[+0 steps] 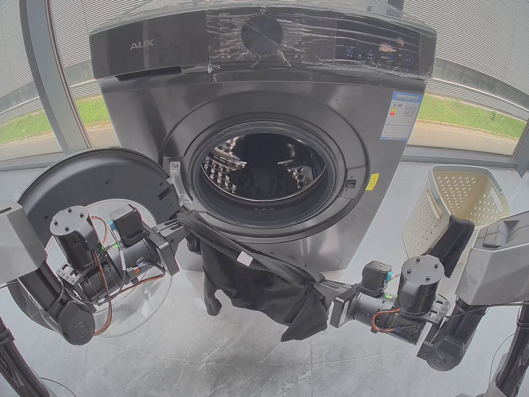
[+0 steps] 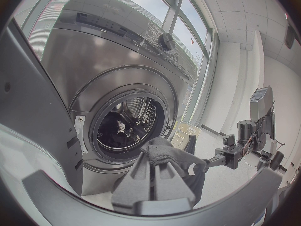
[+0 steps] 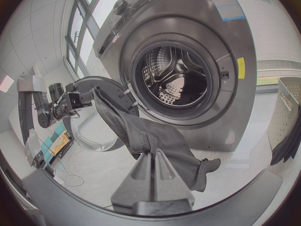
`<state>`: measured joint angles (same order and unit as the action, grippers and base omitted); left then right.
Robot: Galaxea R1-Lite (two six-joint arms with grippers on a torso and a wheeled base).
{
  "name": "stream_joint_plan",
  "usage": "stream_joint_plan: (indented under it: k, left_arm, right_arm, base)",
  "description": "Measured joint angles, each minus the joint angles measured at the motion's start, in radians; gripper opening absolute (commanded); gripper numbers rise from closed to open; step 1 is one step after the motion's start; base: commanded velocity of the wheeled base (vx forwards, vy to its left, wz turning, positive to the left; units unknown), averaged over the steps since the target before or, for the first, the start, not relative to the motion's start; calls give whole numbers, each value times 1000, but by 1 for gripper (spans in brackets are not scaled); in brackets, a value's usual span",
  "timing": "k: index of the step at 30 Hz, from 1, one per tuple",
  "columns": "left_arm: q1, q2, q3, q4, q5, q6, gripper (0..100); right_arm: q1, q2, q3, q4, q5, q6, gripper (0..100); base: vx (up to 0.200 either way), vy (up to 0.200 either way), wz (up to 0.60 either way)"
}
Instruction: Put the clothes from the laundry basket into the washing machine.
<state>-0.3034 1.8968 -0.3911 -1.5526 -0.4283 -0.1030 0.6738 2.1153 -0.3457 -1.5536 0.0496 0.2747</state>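
Grey floor [image 1: 220, 359]; open door [image 1: 93, 177] beside garment [image 1: 248, 282]

A black garment [image 1: 259, 282] sags across the lower centre, pinched between the left tool [image 1: 179, 226] and right tool [image 1: 326, 290]. Behind it the grey washing machine [image 1: 264, 100] stands with its door [image 1: 93, 180] open, dark clothes [image 1: 264, 182] inside; at right, a cream laundry basket [image 1: 468, 194] has dark cloth [image 1: 453, 241] over its rim.

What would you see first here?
A black garment stretched like a hammock between the left tool and the right tool, hanging in front of the open washing machine. To the right sits a cream laundry basket with another dark cloth draped over its rim.
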Motion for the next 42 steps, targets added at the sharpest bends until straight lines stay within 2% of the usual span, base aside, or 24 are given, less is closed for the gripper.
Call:
stream_joint_plan:
  k: [7,11,12,19,26,29,31,33,37,42]
  left_arm:
    - [-24,-2,-4,0,2,4,0]
    - [-36,-2,-6,0,3,9,0]
    - [-38,-2,-6,0,3,9,0]
    - [-43,-2,-4,0,5,12,0]
    - [-55,1,1,0,8,14,0]
    - [-57,4,2,0,15,14,0]
    - [-58,6,0,0,34,13,0]
    - [-60,7,-3,0,49,11,0]
    - [-69,9,-8,0,57,9,0]
    - [-75,10,-9,0,60,7,0]
  right_arm:
    - [4,105,-46,1,1,-1,0]
    - [4,169,-106,0,-1,-1,0]
    - [3,184,-120,0,-1,-1,100]
    - [-1,277,-211,1,-4,-3,100]
    - [-1,346,-233,1,-1,-43,100]
    - [1,358,-223,1,20,-61,100]
    - [4,364,-214,1,60,-77,100]
    - [8,366,-208,1,81,-92,100]
    - [27,370,-214,1,94,-110,100]
    - [46,380,-281,1,97,-111,100]
  base:
    - [0,0,0]
    - [0,0,0]
    - [0,0,0]
    - [0,0,0]
    - [0,0,0]
    - [0,0,0]
    - [0,0,0]
    - [0,0,0]
    - [0,0,0]
    - [0,0,0]
